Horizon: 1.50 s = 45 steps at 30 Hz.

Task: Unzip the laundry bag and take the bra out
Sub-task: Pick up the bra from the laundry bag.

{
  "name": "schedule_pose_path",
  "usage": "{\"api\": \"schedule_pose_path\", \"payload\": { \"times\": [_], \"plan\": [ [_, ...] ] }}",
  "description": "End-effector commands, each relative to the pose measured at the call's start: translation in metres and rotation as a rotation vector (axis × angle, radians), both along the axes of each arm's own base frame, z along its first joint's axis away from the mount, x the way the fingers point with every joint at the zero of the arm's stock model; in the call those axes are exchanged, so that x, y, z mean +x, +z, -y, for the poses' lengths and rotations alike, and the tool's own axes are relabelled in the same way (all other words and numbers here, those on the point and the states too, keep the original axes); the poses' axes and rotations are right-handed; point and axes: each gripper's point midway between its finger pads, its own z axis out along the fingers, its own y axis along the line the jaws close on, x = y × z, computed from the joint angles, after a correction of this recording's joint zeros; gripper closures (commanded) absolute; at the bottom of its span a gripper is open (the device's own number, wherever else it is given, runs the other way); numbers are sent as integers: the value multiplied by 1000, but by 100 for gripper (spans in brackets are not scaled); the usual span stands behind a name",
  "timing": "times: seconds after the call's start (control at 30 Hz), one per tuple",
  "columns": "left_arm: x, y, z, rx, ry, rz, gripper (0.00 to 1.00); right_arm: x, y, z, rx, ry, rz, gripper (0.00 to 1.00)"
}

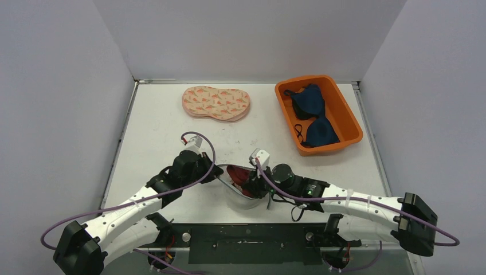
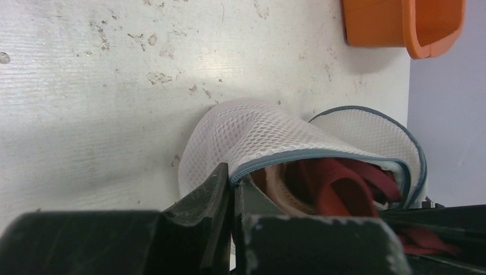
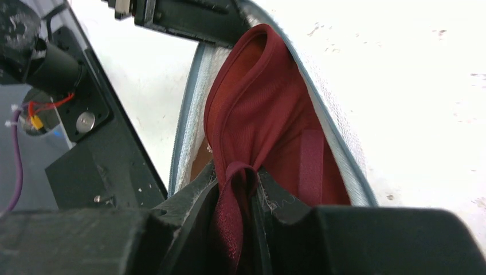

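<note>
The red bra [image 3: 258, 109] lay in the open mouth of the mesh laundry bag [image 2: 252, 134], at the near edge of the bench [image 1: 155, 132] between my arms. My right pincer [image 3: 238, 186] was clamped on a fold of the bra. My left pincer [image 2: 232, 192] was pinched tight on the bag's grey rim. An orange tub [image 1: 352, 114] stood well apart, far right.

Scuffed white table [image 1: 155, 114] enclosed by 3 pale grey walls [image 1: 246, 34].
</note>
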Motion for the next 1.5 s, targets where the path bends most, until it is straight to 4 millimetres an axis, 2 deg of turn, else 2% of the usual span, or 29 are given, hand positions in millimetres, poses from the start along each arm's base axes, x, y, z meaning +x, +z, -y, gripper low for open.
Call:
{"api": "schedule_pose_path", "payload": {
  "times": [0.0, 0.07, 0.13, 0.27, 0.37, 0.5, 0.67, 0.83, 0.93, 1.17, 1.47],
  "plan": [
    [9, 10, 4, -52, -5, 71, 100, 19, 37, 5, 134, -128, 78, 95],
    [6, 8, 6, -75, -17, 73, 100, 19, 28, 5, 103, -133, 60, 91],
    [4, 9, 11, -99, -35, 78, 100, 23, 20, 8, 72, -163, 49, 77],
    [1, 10, 15, -130, -57, 84, 100, 25, 19, 16, 93, -216, 35, 43],
    [-1, 7, 15, -135, -60, 78, 100, 26, 22, 21, 115, -248, 26, 33],
    [-3, 4, 15, -134, -65, 76, 100, 30, 24, 25, 97, -282, 30, 31],
    [-4, 6, 18, -133, -83, 86, 100, 30, 32, 17, 19, -294, 62, 27],
    [-7, 6, 23, -134, -104, 97, 100, 26, 18, 3, -179, -281, 82, 25],
    [-10, 0, 24, -106, -109, 98, 100, 26, 4, -2, -250, -286, 68, 24],
    [-17, -25, 21, -49, -113, 71, 100, 28, -13, -11, -303, -356, 83, 23],
    [-20, -25, 22, -47, -123, 72, 100, 26, -33, -22, -418, -345, 117, 22]
  ]
}}
